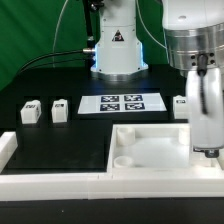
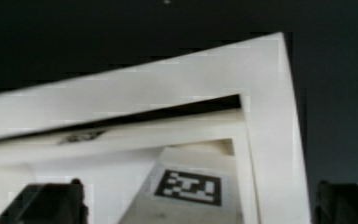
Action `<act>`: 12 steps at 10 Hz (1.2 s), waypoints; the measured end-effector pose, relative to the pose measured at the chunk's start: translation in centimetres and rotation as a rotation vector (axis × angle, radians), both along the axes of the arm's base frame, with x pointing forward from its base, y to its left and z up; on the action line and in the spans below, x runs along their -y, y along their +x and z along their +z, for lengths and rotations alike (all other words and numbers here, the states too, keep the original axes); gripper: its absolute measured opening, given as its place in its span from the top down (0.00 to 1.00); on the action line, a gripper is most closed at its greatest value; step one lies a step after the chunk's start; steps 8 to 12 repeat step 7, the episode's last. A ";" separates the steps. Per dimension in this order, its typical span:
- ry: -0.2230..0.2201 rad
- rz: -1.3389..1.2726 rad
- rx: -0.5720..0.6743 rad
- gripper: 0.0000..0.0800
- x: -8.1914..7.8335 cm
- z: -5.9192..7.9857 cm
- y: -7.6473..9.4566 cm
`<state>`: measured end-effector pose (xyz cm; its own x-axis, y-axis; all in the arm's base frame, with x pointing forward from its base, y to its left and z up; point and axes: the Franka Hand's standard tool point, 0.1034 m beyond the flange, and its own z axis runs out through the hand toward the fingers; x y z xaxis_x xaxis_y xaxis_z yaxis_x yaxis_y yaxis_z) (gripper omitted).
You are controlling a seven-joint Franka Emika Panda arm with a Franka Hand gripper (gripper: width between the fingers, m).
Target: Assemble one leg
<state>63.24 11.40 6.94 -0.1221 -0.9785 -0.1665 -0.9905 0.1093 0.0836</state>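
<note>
- The gripper (image 1: 205,150) is seen low at the exterior view's right, over the right edge of the large white tray piece (image 1: 150,150).
- In the wrist view a tagged leg (image 2: 194,188) is seen between the dark fingertips (image 2: 51,200), its long axis running along the fingers; the tray piece's corner lies behind it.
- Jaws appear open around that leg.
- Three other legs (image 1: 30,111) (image 1: 60,109) (image 1: 181,105) are left on the table, flanking the marker board (image 1: 122,103).
</note>
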 end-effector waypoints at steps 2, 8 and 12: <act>0.019 0.274 0.046 0.19 0.4 0.0 0.0; 0.025 0.386 0.066 0.19 0.0 0.0 0.0; 0.025 0.386 0.066 0.19 0.0 0.0 0.0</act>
